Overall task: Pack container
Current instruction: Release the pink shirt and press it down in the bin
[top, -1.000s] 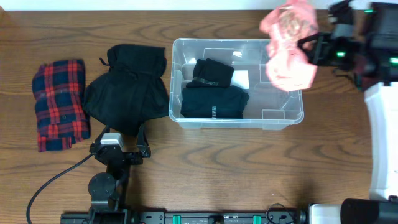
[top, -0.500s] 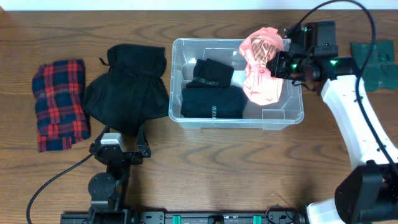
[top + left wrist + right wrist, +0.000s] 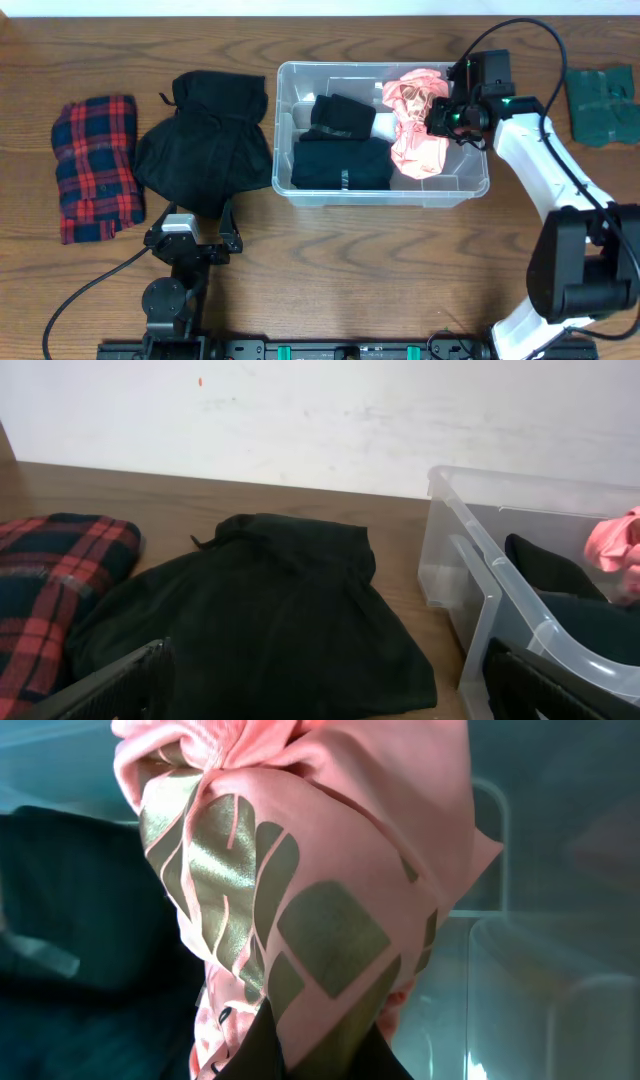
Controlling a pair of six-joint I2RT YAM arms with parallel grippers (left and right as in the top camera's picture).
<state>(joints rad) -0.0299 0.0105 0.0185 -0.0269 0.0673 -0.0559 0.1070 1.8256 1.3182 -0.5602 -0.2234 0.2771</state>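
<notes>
**Right gripper point(image 3: 443, 113).** The jaws are clamped tight on a bunched fold of the pink garment point(image 3: 415, 132). Held this way, the loose cloth hangs in one bundle below the jaws and does not spread. The container point(image 3: 340, 66) sits on the table directly beneath the jaws, so the bundle hangs inside its walls over the unfilled end. Whether the hem already touches the floor cannot be told. Just past the garment, on the side away from the arm, folded black clothes point(image 3: 345, 160) fill the rest of the bin, which likely explains why this spot was chosen. Behind the jaws, outside the bin, lies a green cloth point(image 3: 600, 95).

**Left gripper point(image 3: 194, 222).** The jaws are spread wide and empty, parked well apart from the bin. A black garment point(image 3: 205, 140) lies just ahead of them, and a plaid garment point(image 3: 95, 165) lies off to its side. Both appear to be waiting to be packed.
</notes>
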